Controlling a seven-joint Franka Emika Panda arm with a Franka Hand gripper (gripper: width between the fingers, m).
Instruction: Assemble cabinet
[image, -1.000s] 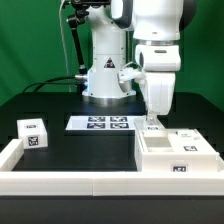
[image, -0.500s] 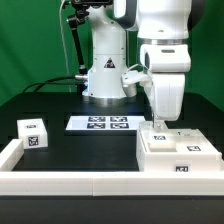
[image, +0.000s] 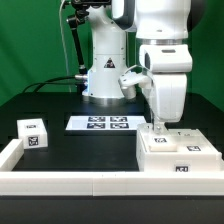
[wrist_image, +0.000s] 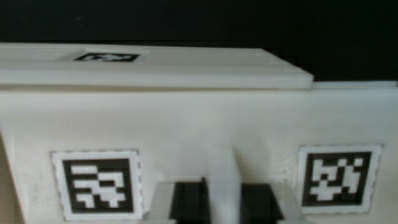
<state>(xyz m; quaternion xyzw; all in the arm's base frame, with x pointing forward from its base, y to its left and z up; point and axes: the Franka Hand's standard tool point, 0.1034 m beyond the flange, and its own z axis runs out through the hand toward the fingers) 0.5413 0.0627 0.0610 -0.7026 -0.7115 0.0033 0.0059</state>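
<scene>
The cabinet (image: 183, 160), a large white tagged box, lies at the front of the exterior view's right. A flat white tagged door panel is partly slid into its top. My gripper (image: 158, 128) points straight down, holding the door panel's handle. In the wrist view my gripper (wrist_image: 217, 200) has its two dark fingers (wrist_image: 187, 202) close together, with the thin white handle between them. Tagged white faces (wrist_image: 160, 120) fill that view. A small white tagged box (image: 33, 133) sits alone at the exterior view's left.
The marker board (image: 102, 123) lies flat in front of the robot base. A low white border rail (image: 70, 181) runs along the table's front and up its left side. The black table shows between the marker board and the rail.
My gripper moved toward the exterior view's right, holding the door panel's handle. Over the last half second it has hardly moved.
</scene>
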